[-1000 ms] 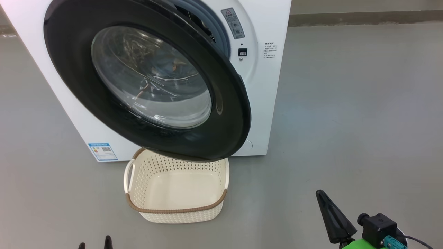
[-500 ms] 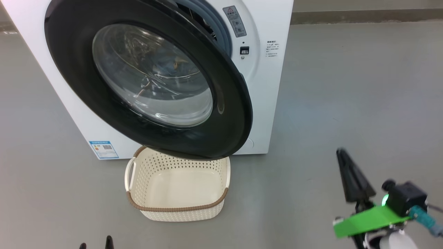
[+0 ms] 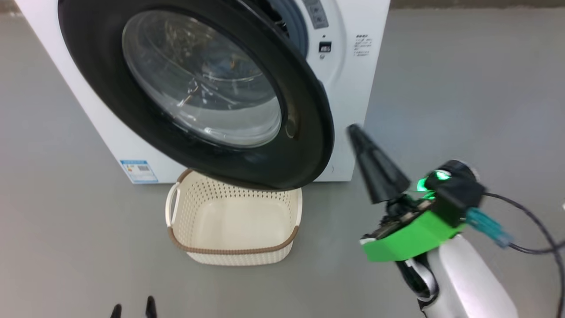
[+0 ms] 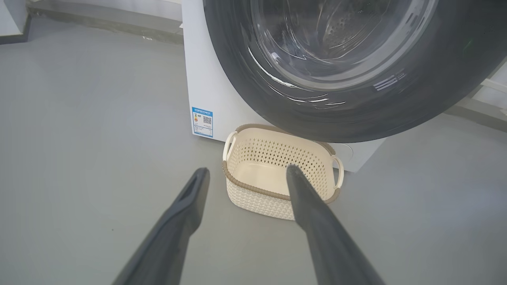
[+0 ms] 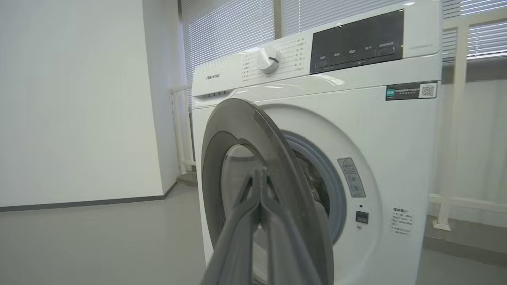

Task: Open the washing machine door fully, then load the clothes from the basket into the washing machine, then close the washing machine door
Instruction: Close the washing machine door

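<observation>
At 12 o'clock in the head view, the big white front-loading washing machine (image 3: pixel 353 88) stands on the grey floor (image 3: pixel 468 88) with its large round door of glossy black rim and bulging clear glass (image 3: pixel 304 145) ajar, hinged toward 9 o'clock, its free edge toward 3 o'clock. The grey-blue rubber gasket (image 5: pixel 330 186) shows behind that edge in the right wrist view. Through the glass a faint blue-and-orange patch (image 3: pixel 231 64) appears; I cannot tell whether it is the clothes. At 6 o'clock from the door, partly under its lower rim, sits the small cream perforated plastic basket with a brown woven-look rim (image 3: pixel 234 258), its pale floor showing. A small blue label sticker (image 3: pixel 138 171) is at 8 o'clock from the door. The right hand (image 3: pixel 358 138), at 4 o'clock in the view above a bright green bracket (image 3: pixel 410 240), has its two dark fingers pressed together, holding nothing, its tip just beside the door's free edge at 3 o'clock; contact cannot be judged. The left hand (image 4: pixel 247 171), at 7 o'clock low in the head view, is spread wide and empty, well short of the basket.
</observation>
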Controlling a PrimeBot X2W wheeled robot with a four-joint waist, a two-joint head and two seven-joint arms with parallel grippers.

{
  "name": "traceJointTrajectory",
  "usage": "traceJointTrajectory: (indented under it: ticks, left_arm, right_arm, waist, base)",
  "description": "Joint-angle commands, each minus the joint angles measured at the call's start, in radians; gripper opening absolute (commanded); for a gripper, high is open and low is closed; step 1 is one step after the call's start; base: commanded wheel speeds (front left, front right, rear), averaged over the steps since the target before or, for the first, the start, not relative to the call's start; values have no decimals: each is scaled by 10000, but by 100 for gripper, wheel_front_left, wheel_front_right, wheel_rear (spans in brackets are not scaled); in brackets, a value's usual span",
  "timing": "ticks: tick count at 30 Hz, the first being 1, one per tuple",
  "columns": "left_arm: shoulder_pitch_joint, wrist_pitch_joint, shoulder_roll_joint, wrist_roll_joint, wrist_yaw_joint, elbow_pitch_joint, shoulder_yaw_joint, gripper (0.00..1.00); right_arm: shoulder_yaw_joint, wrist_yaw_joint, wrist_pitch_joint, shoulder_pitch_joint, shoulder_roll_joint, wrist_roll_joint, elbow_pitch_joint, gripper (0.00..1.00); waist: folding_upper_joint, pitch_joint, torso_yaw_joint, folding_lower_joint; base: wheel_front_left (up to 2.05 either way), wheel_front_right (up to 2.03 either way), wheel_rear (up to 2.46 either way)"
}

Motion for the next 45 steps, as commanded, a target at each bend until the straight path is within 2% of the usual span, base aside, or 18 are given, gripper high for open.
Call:
traceJointTrajectory:
  ticks: [1,5,11,24,31,45]
  left_arm:
    - [-568,-93,30,-3,-27,-182,225,100]
    - [-900,-93,26,-132,2,-237,-53,100]
    - [-1412,-93,24,-332,36,-156,-554,100]
    - [-1754,-93,23,-673,275,-189,-1159,100]
    - [-1742,-93,23,-855,335,-271,-1128,100]
    - [-1976,-93,22,-937,332,-319,-1193,100]
  right_arm:
    - [448,88,-46,-452,-32,-41,32,0]
    - [847,88,-46,-971,-116,-26,797,0]
    - [750,88,-46,-1699,-407,-32,1674,0]
    - [348,88,-46,-2266,-668,-44,2366,0]
    - [260,88,-46,-2648,-922,-98,2406,0]
    - [187,88,-46,-3528,-1285,-249,2398,0]
  waist:
    - [0,412,278,-1]
    - [0,1016,623,-1]
    - [0,1785,1237,-1]
    - [0,2262,2149,-1]
    - [0,2593,2177,-1]
    - [0,3418,1682,-1]
  base:
    - [0,0,0]
    - [0,0,0]
    - [0,0,0]
    - [0,0,0]
    - [0,0,0]
    - [0,0,0]
